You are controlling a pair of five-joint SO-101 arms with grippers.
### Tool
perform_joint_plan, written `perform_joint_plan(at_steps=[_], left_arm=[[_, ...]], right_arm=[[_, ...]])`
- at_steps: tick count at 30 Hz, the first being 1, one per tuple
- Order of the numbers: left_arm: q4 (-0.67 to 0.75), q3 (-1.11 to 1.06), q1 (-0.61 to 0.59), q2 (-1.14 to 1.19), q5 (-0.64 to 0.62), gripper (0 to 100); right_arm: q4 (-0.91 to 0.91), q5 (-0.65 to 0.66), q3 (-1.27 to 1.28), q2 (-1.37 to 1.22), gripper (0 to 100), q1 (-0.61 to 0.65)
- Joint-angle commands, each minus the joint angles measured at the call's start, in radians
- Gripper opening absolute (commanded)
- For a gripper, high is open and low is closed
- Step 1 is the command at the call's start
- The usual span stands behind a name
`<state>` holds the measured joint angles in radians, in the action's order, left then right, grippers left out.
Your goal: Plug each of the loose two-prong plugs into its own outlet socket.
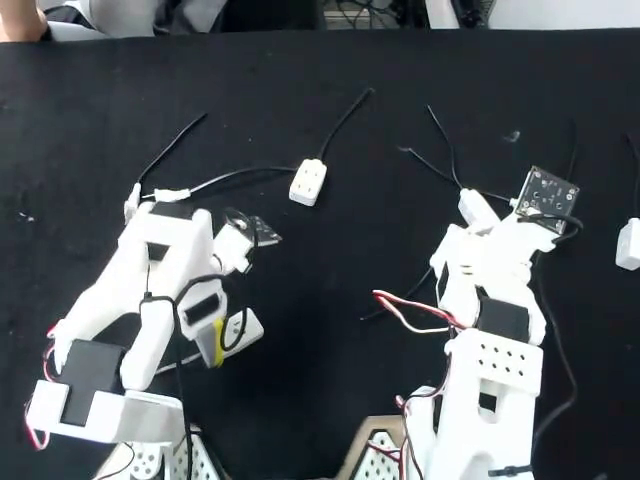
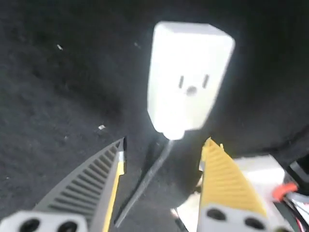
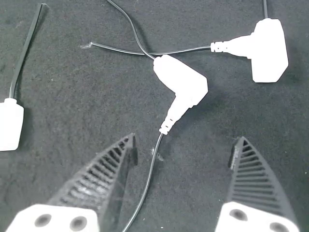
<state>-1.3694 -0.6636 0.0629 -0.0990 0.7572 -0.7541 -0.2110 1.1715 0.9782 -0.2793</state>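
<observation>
Right wrist view — splayed tool [image 3: 186,139] near plug [image 3: 183,84]

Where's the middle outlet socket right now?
High view: the outlet socket lies on the black table, toward the far side, in the gap between the left arm and the right arm; its black cord runs toward the far edge.

High cam hangs above the black table [image 1: 330,70] looking down, with the middle outlet socket [image 1: 308,183] roughly centred and an arm either side of it. Left wrist cam sits right behind the left gripper [image 2: 161,150] and peers past the spread fingers, super close, at an outlet socket [image 2: 188,79]. Right wrist cam sits a bit higher off the table behind the right gripper [image 3: 186,147], catching an angled plug [image 3: 181,87] and a second plug [image 3: 268,48], a patch the high cam also covers on the right arm's side of the middle outlet socket.
</observation>
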Motion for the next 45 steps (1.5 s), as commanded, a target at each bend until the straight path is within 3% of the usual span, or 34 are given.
perform_joint_plan(at_steps=[1, 5, 19, 23, 26, 32, 41, 45], left_arm=[[0.133, -0.013, -0.045, -0.034, -0.043, 24], [0.311, -0.021, -0.116, -0.034, -0.066, 20], [0.551, -0.010, -0.232, -0.025, -0.100, 19], [0.548, -0.027, -0.229, -0.035, -0.164, 2], [0.548, -0.033, -0.217, -0.035, -0.187, 3], [0.364, -0.004, -0.094, -0.072, -0.169, 3], [0.044, -0.008, 0.203, -0.345, -0.143, 3], [0.055, -0.104, 0.314, -0.434, -0.146, 3]], right_arm=[[0.009, -0.003, -0.005, 0.030, 30.0, -0.015], [0.009, -0.003, -0.005, 0.030, 30.0, -0.015], [0.009, -0.003, -0.005, 0.030, 30.0, -0.015], [0.009, -0.003, -0.005, 0.030, 30.0, -0.015], [0.009, -0.003, -0.004, 0.030, 30.0, -0.002], [0.015, -0.003, 0.008, 0.030, 30.1, 0.020], [0.015, -0.003, 0.008, 0.030, 30.1, 0.018], [0.015, -0.003, 0.007, 0.031, 30.1, 0.018]])
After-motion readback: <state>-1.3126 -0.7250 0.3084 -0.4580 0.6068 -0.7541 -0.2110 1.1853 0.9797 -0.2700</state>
